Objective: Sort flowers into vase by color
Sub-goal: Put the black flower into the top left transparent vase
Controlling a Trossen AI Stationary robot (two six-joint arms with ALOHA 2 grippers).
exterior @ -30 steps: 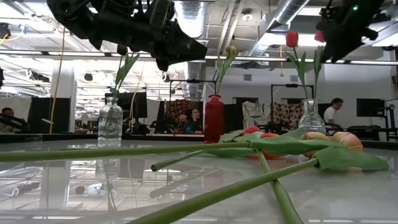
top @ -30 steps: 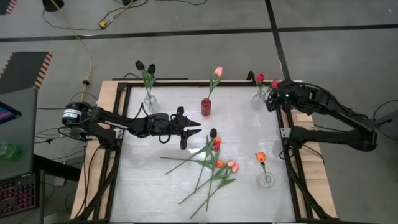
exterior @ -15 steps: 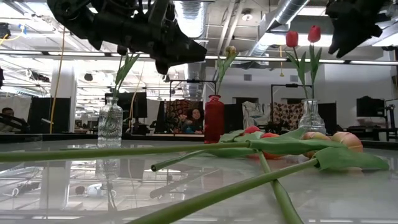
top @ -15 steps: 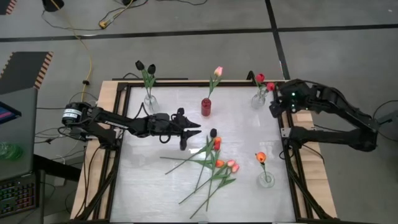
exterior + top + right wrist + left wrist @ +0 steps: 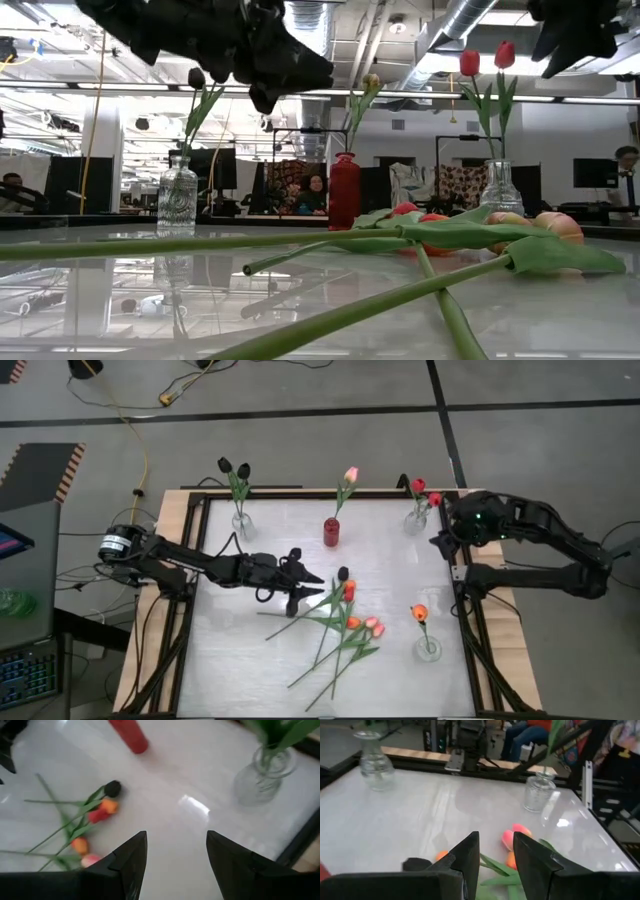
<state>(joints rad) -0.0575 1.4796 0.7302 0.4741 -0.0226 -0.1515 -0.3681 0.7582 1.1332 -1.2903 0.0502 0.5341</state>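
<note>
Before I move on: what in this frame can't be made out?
- Loose tulips, high view: stems cross, so the exact count is unclear.
- Left claw, low view: a dark mass cut by the top edge.
- Orange-tulip vase, left wrist view: bloom cut off by the top edge.

Grey concrete floor crossed by dark seams — exposed ducts and pipes overhead.
</note>
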